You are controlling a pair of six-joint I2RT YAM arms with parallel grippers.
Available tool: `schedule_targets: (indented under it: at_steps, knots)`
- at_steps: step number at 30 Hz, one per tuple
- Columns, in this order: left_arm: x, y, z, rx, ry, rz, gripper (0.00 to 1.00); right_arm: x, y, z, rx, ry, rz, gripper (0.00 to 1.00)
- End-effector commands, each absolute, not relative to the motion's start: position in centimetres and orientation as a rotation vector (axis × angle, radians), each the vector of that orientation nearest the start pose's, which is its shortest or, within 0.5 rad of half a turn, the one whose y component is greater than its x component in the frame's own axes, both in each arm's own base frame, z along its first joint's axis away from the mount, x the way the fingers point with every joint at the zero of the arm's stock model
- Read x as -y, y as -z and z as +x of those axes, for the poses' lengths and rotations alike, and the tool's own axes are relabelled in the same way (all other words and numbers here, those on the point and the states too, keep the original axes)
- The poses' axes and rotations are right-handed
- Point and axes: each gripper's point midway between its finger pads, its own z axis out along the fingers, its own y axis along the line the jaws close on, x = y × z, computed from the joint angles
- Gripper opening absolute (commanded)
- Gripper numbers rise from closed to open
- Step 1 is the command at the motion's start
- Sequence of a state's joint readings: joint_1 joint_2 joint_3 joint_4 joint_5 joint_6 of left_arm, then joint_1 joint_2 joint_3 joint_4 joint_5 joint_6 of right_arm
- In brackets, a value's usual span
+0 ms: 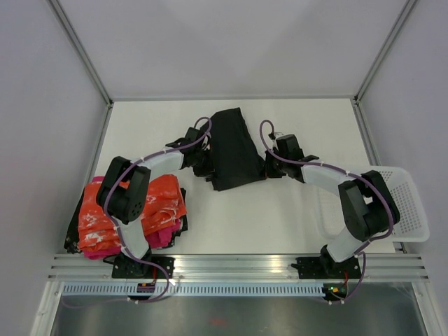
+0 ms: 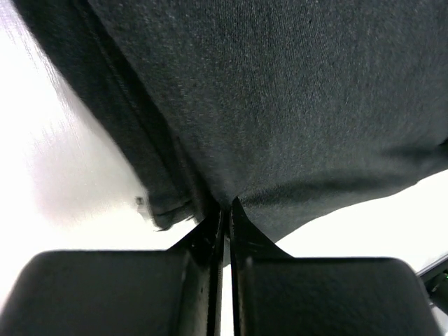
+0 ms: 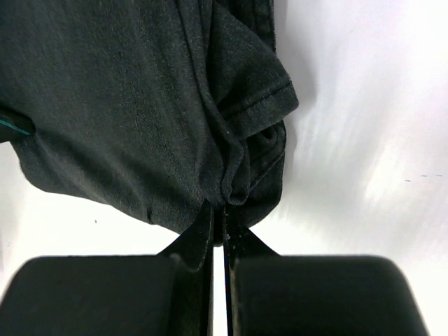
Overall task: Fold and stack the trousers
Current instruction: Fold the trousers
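Note:
The black trousers [image 1: 234, 148] lie bunched in a folded heap at the middle of the white table [image 1: 273, 217]. My left gripper [image 1: 205, 168] is at the heap's left edge, shut on the dark fabric [image 2: 280, 98], whose hem [image 2: 168, 210] droops beside the fingertips [image 2: 241, 220]. On the heap's right edge my right gripper [image 1: 269, 166] is shut on a gathered fold of the trousers [image 3: 140, 105]; a cuff [image 3: 269, 98] curls just above its fingertips [image 3: 241, 227].
A pile of folded clothes sits at the near left: an orange-and-white garment [image 1: 112, 217] on top, a pink one [image 1: 164, 234] under it. A white mesh basket [image 1: 399, 203] stands at the right edge. Metal frame posts and grey walls enclose the table.

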State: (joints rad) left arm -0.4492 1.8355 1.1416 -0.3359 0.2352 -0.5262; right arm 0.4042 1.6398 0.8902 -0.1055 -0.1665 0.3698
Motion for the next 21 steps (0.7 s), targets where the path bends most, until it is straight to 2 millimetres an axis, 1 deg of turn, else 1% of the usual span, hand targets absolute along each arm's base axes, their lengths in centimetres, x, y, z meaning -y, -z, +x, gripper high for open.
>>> schedule_targets:
  at_steps: [1, 2, 4, 6, 7, 8, 9, 10, 11, 12, 13, 14, 15, 16, 17, 18, 19, 20, 21]
  knots:
    - [19.8, -3.7, 35.0, -2.679, 0.413, 0.038, 0.02, -14.6, -4.1, 33.8, -2.516, -0.393, -0.091, 0.00]
    - [19.7, -4.1, 35.1, -2.668, 0.410, 0.046, 0.02, -14.2, -4.4, 34.1, -2.505, -0.399, -0.080, 0.00]
    - [19.2, -4.4, 35.2, -2.662, 0.388, 0.056, 0.02, -14.1, -4.6, 34.2, -2.489, -0.415, -0.084, 0.00]
    - [18.9, -4.7, 35.4, -2.651, 0.387, 0.067, 0.02, -14.5, -4.8, 34.3, -2.479, -0.448, -0.103, 0.00]
    - [19.0, -4.9, 35.3, -2.649, 0.397, 0.096, 0.02, -15.8, -5.1, 33.9, -2.472, -0.542, -0.162, 0.00]
    - [19.3, -5.2, 35.3, -2.642, 0.420, 0.111, 0.02, -16.4, -4.8, 33.5, -2.485, -0.592, -0.195, 0.00]
    - [20.2, -5.9, 35.2, -2.637, 0.484, 0.138, 0.02, -17.0, -5.1, 33.5, -2.484, -0.634, -0.205, 0.05]
    - [20.6, -6.3, 35.1, -2.632, 0.510, 0.156, 0.02, -17.5, -5.1, 33.3, -2.492, -0.679, -0.200, 0.11]
    - [20.8, -6.7, 34.9, -2.635, 0.531, 0.170, 0.03, -18.4, -5.6, 32.9, -2.486, -0.753, -0.228, 0.19]
    - [21.5, -8.0, 35.1, -2.614, 0.580, 0.194, 0.05, -18.9, -6.3, 33.1, -2.469, -0.782, -0.241, 0.32]
    - [21.8, -8.8, 35.1, -2.604, 0.597, 0.212, 0.11, -19.0, -6.8, 33.0, -2.469, -0.796, -0.241, 0.35]
    - [22.0, -9.5, 35.1, -2.595, 0.610, 0.225, 0.16, -19.0, -8.0, 33.1, -2.446, -0.795, -0.251, 0.39]
    - [22.3, -11.3, 35.2, -2.573, 0.638, 0.245, 0.25, -19.1, -9.5, 33.9, -2.413, -0.783, -0.260, 0.46]
    - [22.3, -12.2, 35.2, -2.560, 0.637, 0.266, 0.43, -18.8, -10.4, 33.9, -2.415, -0.763, -0.262, 0.51]
    - [22.3, -13.1, 35.3, -2.550, 0.636, 0.277, 0.51, -18.6, -11.3, 34.2, -2.405, -0.742, -0.269, 0.57]
    - [22.2, -14.7, 35.5, -2.540, 0.622, 0.282, 0.59, -18.6, -13.4, 35.5, -2.360, -0.714, -0.272, 0.63]
    - [22.1, -16.1, 35.8, -2.510, 0.613, 0.298, 0.70, -18.6, -14.1, 35.5, -2.366, -0.710, -0.270, 0.64]
    - [22.0, -16.9, 36.1, -2.494, 0.599, 0.299, 0.73, -18.8, -15.0, 35.8, -2.351, -0.719, -0.273, 0.64]
    - [21.6, -18.8, 37.4, -2.443, 0.556, 0.280, 0.76, -19.6, -16.6, 36.0, -2.322, -0.775, -0.282, 0.64]
